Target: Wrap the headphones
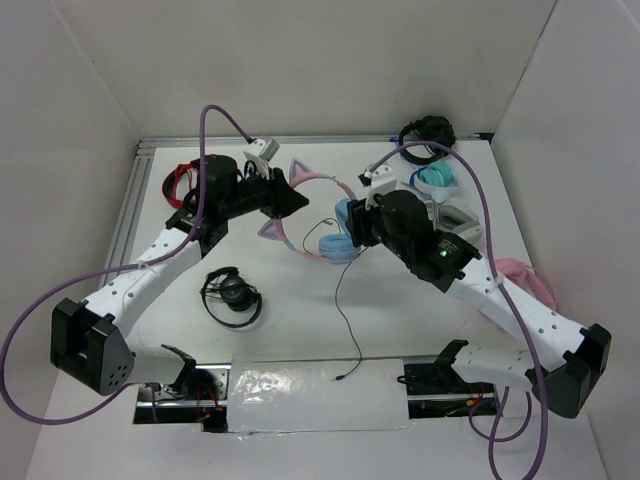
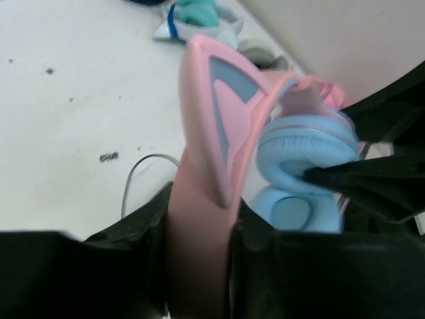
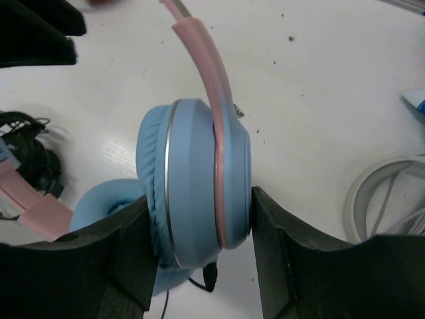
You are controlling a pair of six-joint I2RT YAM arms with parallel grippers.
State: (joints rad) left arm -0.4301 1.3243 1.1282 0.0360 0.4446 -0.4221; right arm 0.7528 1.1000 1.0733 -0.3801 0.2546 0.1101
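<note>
Cat-eared headphones are held above the centre of the white desk. Left jaws clamp the smooth, thin pink headband, right jaws a round, padded light-blue ear cup. The thin black cable dangles.

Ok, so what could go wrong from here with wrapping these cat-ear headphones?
Both arms grip the headphones: left jaws on the thin pink headband, right jaws on a blue ear cup. Pulling apart might bend the band. The cable trails loose toward the near edge and could snag, or drag against the black headphones.
</note>
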